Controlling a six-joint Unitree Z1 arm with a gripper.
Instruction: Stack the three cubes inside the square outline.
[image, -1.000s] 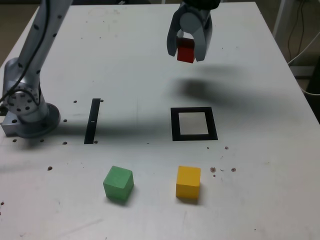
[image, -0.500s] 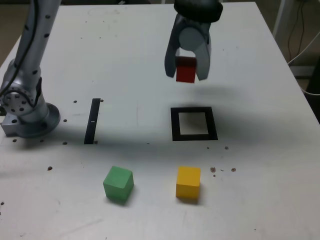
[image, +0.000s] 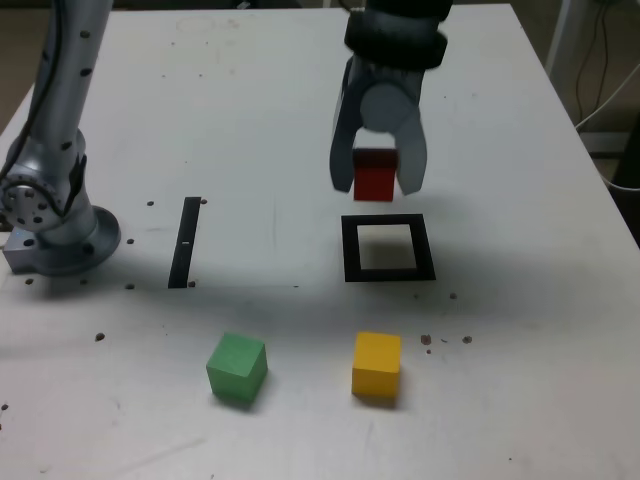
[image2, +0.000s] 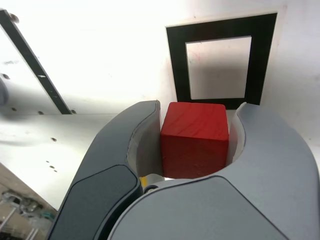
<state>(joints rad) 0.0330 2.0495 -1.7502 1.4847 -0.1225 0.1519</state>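
White tabletop (image: 270, 130): spans most of the exterior view, scattered with small dark spots.

Arm (image: 60, 130): base at the left edge of the exterior view, about mid-height; link rises toward the upper left corner. Its far end enters again at top centre.

Gripper (image: 378, 140): upper centre, right of the midline, fingers pointing down the frame. Jaws clamped on the red cube, one finger against each of two opposite sides; wrist view agrees.

Square outline (image: 388, 275): centre-right of the exterior view, flat on the table, black border, pale middle. In the wrist view it lies at upper right, a soft shadow across its pale middle.

Black strip (image: 185, 243): left of centre in the exterior view, thin, near upright in frame.

Cubes, alike in build:
- green cube (image: 237, 367): lower left of centre, on the table, turned at an angle.
- yellow cube (image: 377, 365): lower right of centre, on the table, below the outline in frame.
- red cube (image: 375, 176): between the fingers, just above the outline's upper edge in the exterior view.
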